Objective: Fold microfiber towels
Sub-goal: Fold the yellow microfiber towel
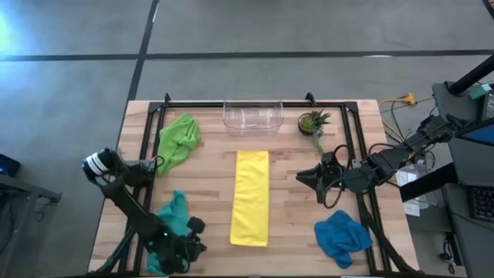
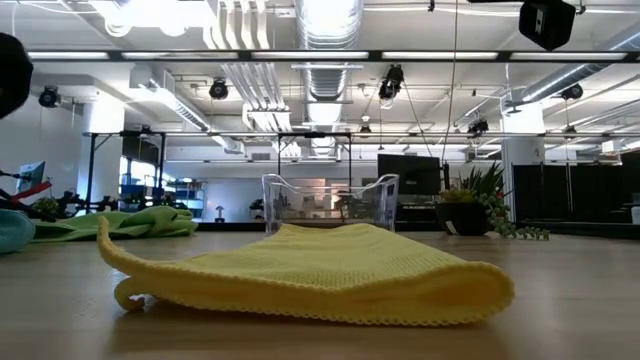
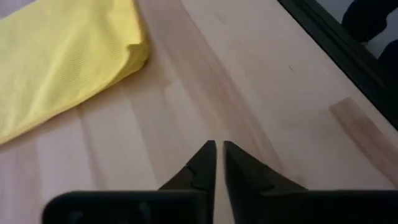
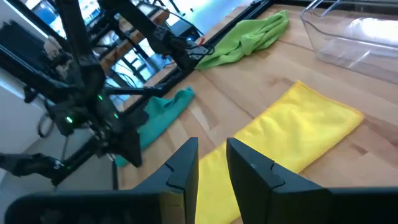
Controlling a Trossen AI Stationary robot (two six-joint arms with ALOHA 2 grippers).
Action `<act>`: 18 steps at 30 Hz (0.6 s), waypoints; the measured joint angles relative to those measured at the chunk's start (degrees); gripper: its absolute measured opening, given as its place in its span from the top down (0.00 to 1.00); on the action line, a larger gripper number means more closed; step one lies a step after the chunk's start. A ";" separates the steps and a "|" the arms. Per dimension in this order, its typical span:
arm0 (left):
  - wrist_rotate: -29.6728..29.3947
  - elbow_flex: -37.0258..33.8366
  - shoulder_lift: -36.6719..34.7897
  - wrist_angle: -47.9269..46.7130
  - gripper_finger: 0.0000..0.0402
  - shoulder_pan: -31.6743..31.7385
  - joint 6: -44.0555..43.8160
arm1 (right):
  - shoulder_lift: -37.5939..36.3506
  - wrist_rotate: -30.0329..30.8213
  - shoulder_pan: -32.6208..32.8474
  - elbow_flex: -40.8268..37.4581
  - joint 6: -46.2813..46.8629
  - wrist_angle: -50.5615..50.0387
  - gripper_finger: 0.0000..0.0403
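Starting with the left gripper [image 3: 219,163]: it sits low over bare wood at the near left corner of the table [image 1: 293,208], fingers pinched almost together with only a thin slit between the tips, and nothing in them. From its own camera the corner of the yellow towel [image 3: 59,59] is close by but not touching. The teal towel [image 1: 174,214] lies bunched right next to that arm, partly tucked under it in the overhead shot.

The right gripper [image 4: 211,163] is over on the right side of the table, pointing in toward the middle. Its fingers stand a little apart with a clear gap, and they're empty too. It hangs above the wood just beside the yellow towel's long edge, not on it.

The yellow towel is the one in the centre, laid out as a long narrow strip running from front to back, doubled over so you can see the layered edge from the table-level camera.

The lime green towel [image 1: 177,140] is crumpled at the far left, near the black frame [image 1: 349,139]. The blue towel [image 1: 342,236] is in a heap at the near right corner.

At the far edge there's a clear plastic bin [image 1: 252,116], with a small potted plant [image 1: 312,122] just to its right.
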 joint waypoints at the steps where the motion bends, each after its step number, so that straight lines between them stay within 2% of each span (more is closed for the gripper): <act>1: -0.02 0.00 0.80 0.91 0.92 0.44 0.01 | -0.03 0.00 0.00 0.06 0.42 0.01 0.80; 5: -4.62 -0.02 2.75 2.07 0.78 1.78 2.49 | 0.17 -0.02 0.00 0.34 2.70 0.13 0.80; 8: -7.91 -0.02 3.26 4.21 0.66 2.76 9.90 | 0.18 -0.02 0.00 0.38 4.19 0.09 0.80; 11: -8.64 -0.02 3.29 7.43 0.57 4.29 16.40 | 0.18 -0.06 0.01 0.38 4.01 0.05 0.80; 15: -8.66 -0.01 3.29 11.99 0.50 6.16 23.88 | 0.22 -0.52 0.24 0.42 4.98 0.80 0.80; 18: -8.72 1.18 3.29 12.68 0.48 7.22 25.55 | 0.27 -3.65 0.69 0.42 4.57 1.22 0.80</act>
